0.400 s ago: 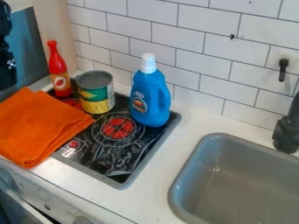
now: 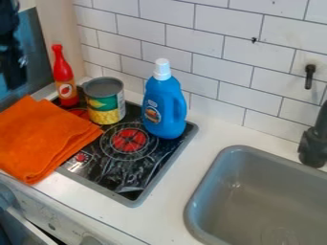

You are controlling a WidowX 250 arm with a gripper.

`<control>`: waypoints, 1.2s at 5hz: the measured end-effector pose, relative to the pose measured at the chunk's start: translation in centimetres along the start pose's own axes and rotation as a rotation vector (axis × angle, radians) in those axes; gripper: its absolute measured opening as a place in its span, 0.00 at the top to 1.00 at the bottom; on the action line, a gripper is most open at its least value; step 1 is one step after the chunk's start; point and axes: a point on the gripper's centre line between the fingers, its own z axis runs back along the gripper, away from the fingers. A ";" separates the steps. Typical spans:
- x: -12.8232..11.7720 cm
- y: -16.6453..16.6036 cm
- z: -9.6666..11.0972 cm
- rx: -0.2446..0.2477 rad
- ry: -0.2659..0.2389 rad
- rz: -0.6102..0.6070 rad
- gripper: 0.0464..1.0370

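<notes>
The black gripper (image 2: 13, 64) hangs at the upper left edge, left of the red bottle and beyond the orange cloth, apart from both. An orange folded cloth (image 2: 41, 139) lies at the left, partly over the stovetop (image 2: 137, 184). Behind it stands a red bottle (image 2: 64, 79) with a round label. Next to the bottle is an upright tin can (image 2: 105, 103) with a green and yellow label. A blue detergent bottle (image 2: 165, 107) with a white cap stands upright on the stovetop's back right part.
A grey sink (image 2: 262, 196) is set into the white counter (image 2: 172, 191) at the right, with a black faucet (image 2: 314, 143) beside it. White wall tiles (image 2: 217, 72) rise behind the counter. The stove's front panel with knobs (image 2: 57, 215) is at the lower left.
The black arm and gripper at the upper left have shifted a little to the right. The cloth, can and bottles stay as they were.
</notes>
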 end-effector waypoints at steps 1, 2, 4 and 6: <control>3.1 -0.3 0.5 -0.003 -0.042 0.005 0.04; 5.0 0.0 0.6 0.008 -0.068 0.029 0.04; 8.4 1.7 -0.7 0.037 -0.072 0.083 0.04; 10.4 2.2 -2.9 0.043 -0.028 0.115 0.04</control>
